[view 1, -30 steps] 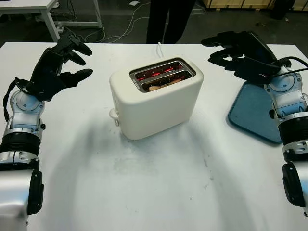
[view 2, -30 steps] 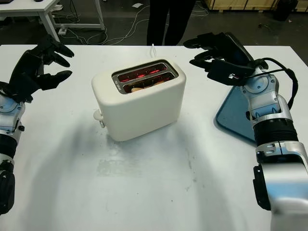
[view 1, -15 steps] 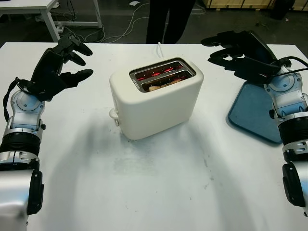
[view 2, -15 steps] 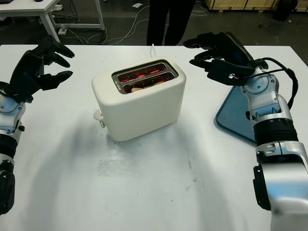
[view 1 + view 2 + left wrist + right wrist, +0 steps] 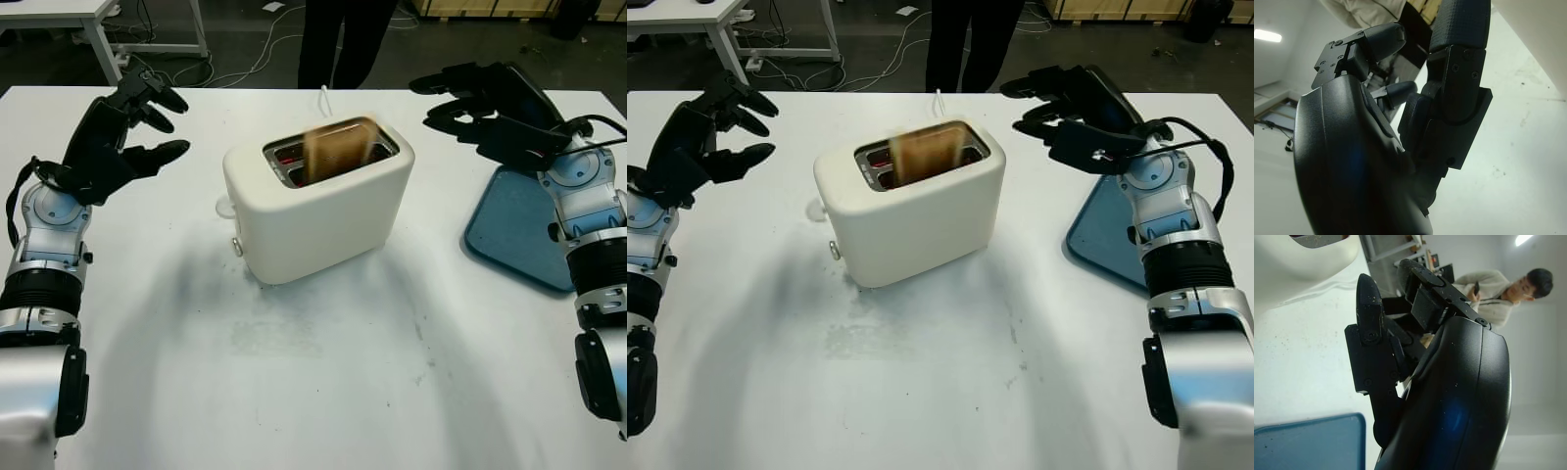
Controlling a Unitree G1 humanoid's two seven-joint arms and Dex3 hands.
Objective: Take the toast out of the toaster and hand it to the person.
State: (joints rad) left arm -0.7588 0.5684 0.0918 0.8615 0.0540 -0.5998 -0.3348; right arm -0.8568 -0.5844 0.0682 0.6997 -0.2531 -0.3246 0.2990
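Toast raised in the toaster, both hands held open beside it.

The toast [image 5: 334, 150] is seen standing up out of a slot of the white toaster [image 5: 318, 201] at the middle of the table [image 5: 323, 372]. The left hand [image 5: 122, 137] is held partly open and empty well to its left; the right hand [image 5: 490, 113] is held open over the blue tray [image 5: 514, 235]. A person [image 5: 343, 39] stands behind the table.
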